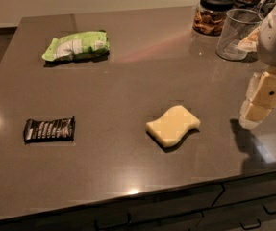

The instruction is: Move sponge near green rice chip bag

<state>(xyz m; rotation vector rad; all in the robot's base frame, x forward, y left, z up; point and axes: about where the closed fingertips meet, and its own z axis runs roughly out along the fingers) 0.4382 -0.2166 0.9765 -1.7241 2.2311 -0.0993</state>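
Observation:
The pale yellow sponge [173, 125] lies flat on the dark countertop, right of centre near the front. The green rice chip bag [76, 45], lime-green and white, lies at the back left of the counter, well apart from the sponge. My gripper [254, 113] hangs at the right edge of the view with cream blocky fingers pointing down. It is to the right of the sponge, above the counter, and holds nothing.
A flat black ridged wrapper [49, 129] lies at the front left. A clear plastic cup [236, 33] and a black-lidded glass jar [212, 12] stand at the back right. The counter's front edge [137, 192] runs below the sponge, with drawers beneath.

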